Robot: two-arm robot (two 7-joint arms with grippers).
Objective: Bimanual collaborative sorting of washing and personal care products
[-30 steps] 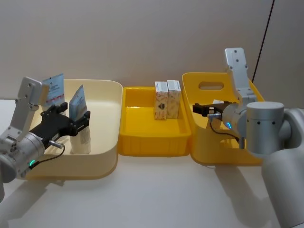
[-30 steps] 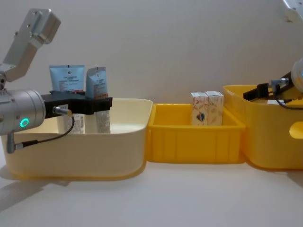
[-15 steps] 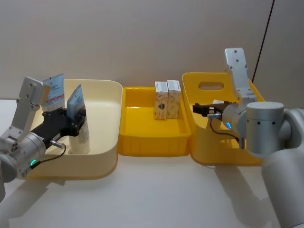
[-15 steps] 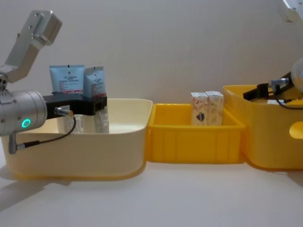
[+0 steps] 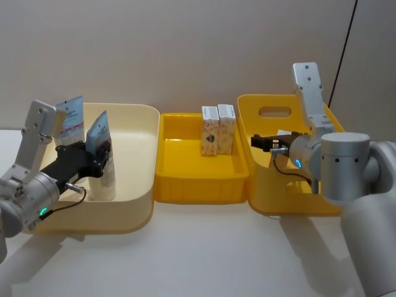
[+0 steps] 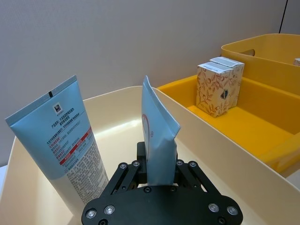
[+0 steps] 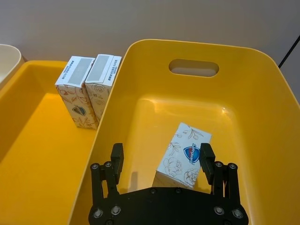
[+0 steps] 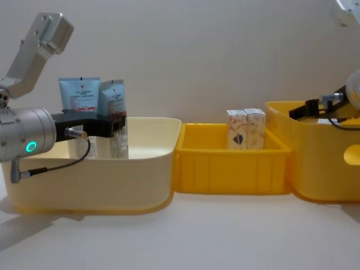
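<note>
My left claw (image 6: 158,168) has closed, pinching a tube (image 6: 157,126) beside the other tube (image 6: 61,136): placing unfinished, I judge. My right claw (image 7: 161,157) hangs wide above a carton (image 7: 185,154).

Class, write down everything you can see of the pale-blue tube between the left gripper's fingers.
The tube is pale-blue, soft-looking plastic with a crimped flat top and red-and-white label print. It stands upright in the cream tub, beside a second tube. The left gripper clamps it about midway up.
</note>
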